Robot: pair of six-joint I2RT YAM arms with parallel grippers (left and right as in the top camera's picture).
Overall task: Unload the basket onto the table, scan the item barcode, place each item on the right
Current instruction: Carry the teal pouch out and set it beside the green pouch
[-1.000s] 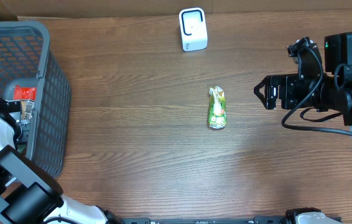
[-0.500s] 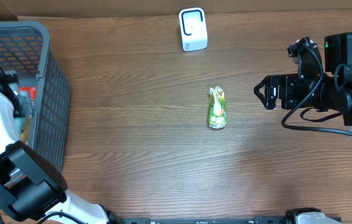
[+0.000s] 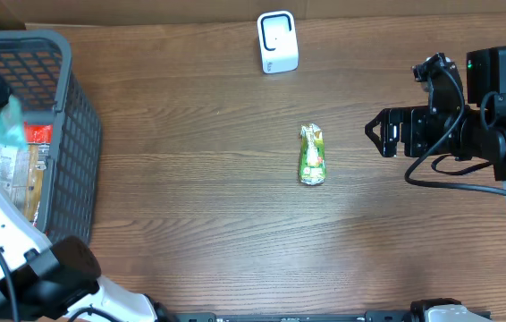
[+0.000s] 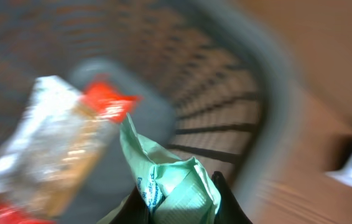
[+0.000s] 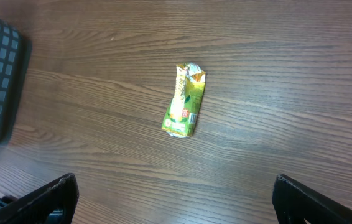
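Left wrist view is blurred; the packet is cut off at the bottom edge. The left tool pinches the packet above the basket, its long axis tilting toward upper left. The right tool is spread wide. A pouch lies centre-frame on the surface.

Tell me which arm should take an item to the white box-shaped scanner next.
Left. The left gripper is shut on a pale green plastic packet above the grey mesh basket; the right gripper hangs open, holding nothing.
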